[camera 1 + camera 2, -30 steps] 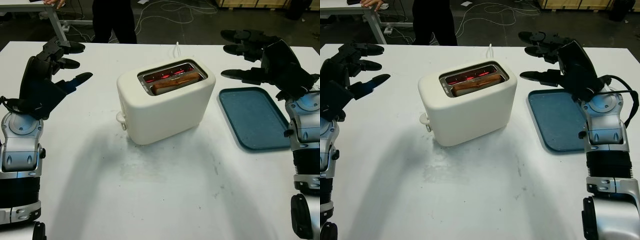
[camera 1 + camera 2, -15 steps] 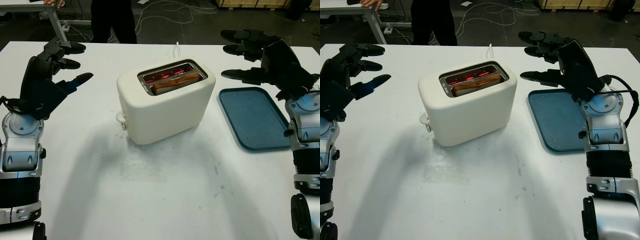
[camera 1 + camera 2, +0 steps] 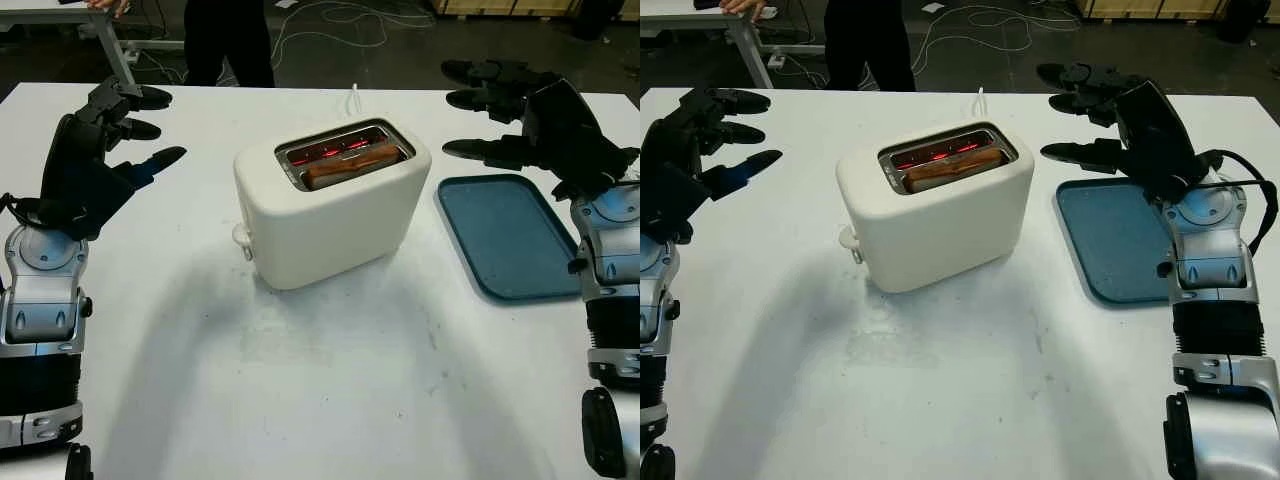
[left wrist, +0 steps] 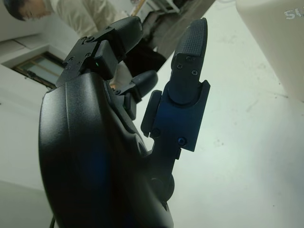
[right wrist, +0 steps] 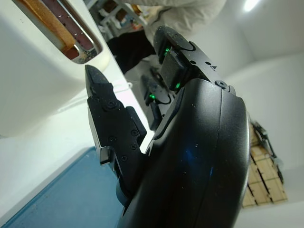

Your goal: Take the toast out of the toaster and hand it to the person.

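A cream toaster (image 3: 330, 205) stands in the middle of the white table (image 3: 330, 380). A slice of brown toast (image 3: 352, 165) sits in its near slot, its top edge just above the rim; the far slot glows red. My left hand (image 3: 125, 125) is raised over the table's left side, open, well apart from the toaster. My right hand (image 3: 490, 110) hovers open to the right of the toaster, above the far end of the tray. In the right wrist view the toast (image 5: 45, 21) and toaster (image 5: 33, 80) lie beyond the hand's fingers (image 5: 107, 118).
A dark blue tray (image 3: 510, 235) lies on the table to the right of the toaster. A person in dark trousers (image 3: 225, 40) stands beyond the table's far edge. The toaster's cord (image 3: 355, 98) trails off the back. Cables lie on the floor behind.
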You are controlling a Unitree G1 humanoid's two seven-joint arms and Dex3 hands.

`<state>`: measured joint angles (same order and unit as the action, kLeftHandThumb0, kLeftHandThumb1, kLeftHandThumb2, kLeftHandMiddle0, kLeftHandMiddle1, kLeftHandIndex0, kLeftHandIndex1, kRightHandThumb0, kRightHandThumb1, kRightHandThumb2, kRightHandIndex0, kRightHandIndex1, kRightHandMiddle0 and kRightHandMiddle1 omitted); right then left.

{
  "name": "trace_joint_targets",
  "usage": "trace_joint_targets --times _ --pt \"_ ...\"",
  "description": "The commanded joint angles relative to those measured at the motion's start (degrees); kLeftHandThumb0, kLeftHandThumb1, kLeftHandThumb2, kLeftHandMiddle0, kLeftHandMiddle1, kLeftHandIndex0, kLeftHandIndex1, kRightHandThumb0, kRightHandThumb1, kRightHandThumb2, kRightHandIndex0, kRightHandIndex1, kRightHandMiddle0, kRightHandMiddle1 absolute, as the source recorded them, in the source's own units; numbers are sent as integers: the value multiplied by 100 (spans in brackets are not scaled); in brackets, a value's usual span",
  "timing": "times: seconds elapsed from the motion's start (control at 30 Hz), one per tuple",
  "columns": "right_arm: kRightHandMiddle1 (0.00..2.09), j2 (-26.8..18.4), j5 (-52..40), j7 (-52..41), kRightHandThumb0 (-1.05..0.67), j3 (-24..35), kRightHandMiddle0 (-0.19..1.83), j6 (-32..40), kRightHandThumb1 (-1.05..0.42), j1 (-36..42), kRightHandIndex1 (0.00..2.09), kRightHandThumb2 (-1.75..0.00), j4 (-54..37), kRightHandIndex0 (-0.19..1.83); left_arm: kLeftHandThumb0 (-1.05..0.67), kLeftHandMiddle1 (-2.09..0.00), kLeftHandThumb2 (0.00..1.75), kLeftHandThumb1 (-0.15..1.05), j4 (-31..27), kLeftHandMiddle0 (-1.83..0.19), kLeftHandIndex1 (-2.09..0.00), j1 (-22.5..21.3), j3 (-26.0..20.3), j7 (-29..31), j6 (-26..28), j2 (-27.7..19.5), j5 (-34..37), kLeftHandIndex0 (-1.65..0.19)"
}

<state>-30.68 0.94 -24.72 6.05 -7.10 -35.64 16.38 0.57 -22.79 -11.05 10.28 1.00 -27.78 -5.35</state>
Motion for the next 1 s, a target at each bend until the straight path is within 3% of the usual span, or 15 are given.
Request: trace_joint_targets --times 0.0,0.97 --pt "1 -15 8 68 -8 0 57 -75 -76 3 39 0 -46 40 -52 -112 2 92 -57 -22 -90 58 0 -62 -37 23 0 -25" --pt "1 -47 65 94 -8 -27 57 -17 -76 32 43 0 -121 38 -53 -111 2 92 -90 -21 -89 50 9 -78 38 39 33 -25"
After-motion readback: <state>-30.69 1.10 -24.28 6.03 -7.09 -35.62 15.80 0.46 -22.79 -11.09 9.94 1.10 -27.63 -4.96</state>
